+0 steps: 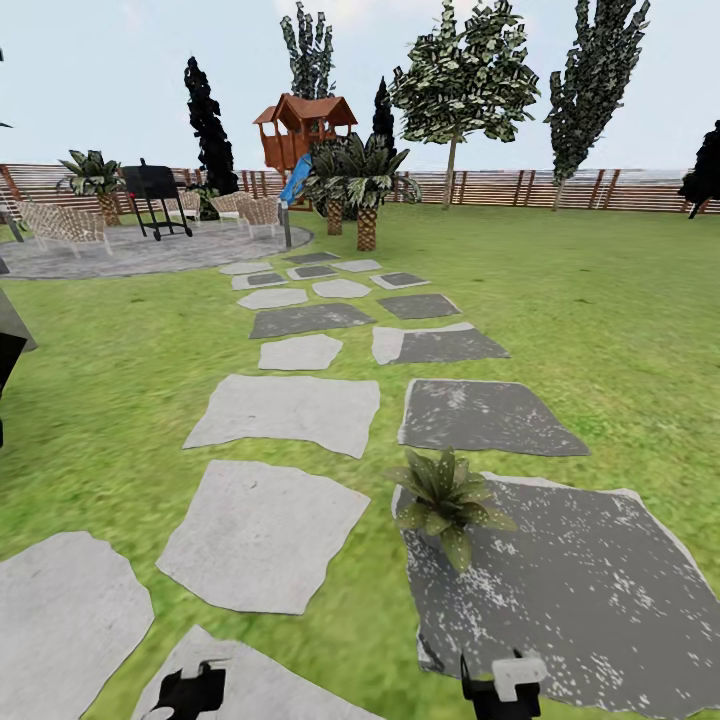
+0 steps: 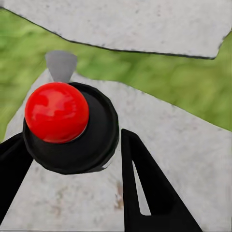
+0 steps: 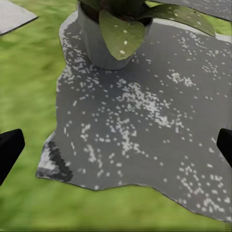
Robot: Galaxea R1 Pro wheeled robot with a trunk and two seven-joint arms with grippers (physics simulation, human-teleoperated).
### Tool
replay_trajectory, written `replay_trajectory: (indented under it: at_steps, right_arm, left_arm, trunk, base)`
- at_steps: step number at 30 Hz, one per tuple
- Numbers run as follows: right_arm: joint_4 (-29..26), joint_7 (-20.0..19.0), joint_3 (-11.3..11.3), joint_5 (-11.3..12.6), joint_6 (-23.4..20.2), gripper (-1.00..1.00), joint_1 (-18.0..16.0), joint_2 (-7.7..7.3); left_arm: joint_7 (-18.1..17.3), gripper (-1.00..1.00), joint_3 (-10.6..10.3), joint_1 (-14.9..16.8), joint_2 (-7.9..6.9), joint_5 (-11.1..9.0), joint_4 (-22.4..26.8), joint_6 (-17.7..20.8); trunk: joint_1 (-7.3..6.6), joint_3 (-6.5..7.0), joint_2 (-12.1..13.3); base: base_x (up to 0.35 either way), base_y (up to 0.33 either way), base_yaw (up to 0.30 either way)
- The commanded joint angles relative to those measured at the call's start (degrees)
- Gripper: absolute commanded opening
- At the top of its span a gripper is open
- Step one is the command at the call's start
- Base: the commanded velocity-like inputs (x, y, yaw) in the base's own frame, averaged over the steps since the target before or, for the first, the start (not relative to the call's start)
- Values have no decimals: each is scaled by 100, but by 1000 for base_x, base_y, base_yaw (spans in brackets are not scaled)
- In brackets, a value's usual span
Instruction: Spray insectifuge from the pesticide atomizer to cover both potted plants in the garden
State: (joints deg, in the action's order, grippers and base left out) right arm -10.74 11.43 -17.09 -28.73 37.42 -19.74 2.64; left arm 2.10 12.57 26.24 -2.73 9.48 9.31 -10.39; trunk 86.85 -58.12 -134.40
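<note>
1. The left gripper [image 2: 72, 159] pinches the pesticide atomizer [image 2: 67, 128], red top up, over a pale stepping stone [image 2: 159, 159].
2. The right gripper [image 3: 116, 145] is spread wide above a dark speckled stone [image 3: 145, 125].
3. Just ahead, one potted plant [image 1: 447, 500] sits on that stone's far left corner, by the grass.
4. Far off stand a round patio [image 1: 110, 255] and a wooden fence [image 1: 560, 190].

Head high; wrists near stepping stones [image 1: 262, 533]
</note>
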Motion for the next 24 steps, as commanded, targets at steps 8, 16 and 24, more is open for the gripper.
replay_trajectory:
  at_steps: [8, 16, 24]
  right_arm:
    - [43, 53, -40, -33, 3, 100, -4, 0]
    - [258, 44, -31, -44, 4, 100, -4, 9]
    - [265, 44, -31, -54, 5, 100, -4, 9]
  left_arm:
    - [19, -100, 35, -118, -25, -78, 2, -33]
    - [19, -100, 35, -128, -32, -78, -3, -33]
    - [19, -100, 35, -128, -105, -78, 1, -25]
  trunk:
    - [-1, -5, -2]
    - [-1, -5, -2]
    - [-1, -5, -2]
  base:
    - [0, 139, 0]
    - [65, 299, 165]
    - [173, 284, 276]
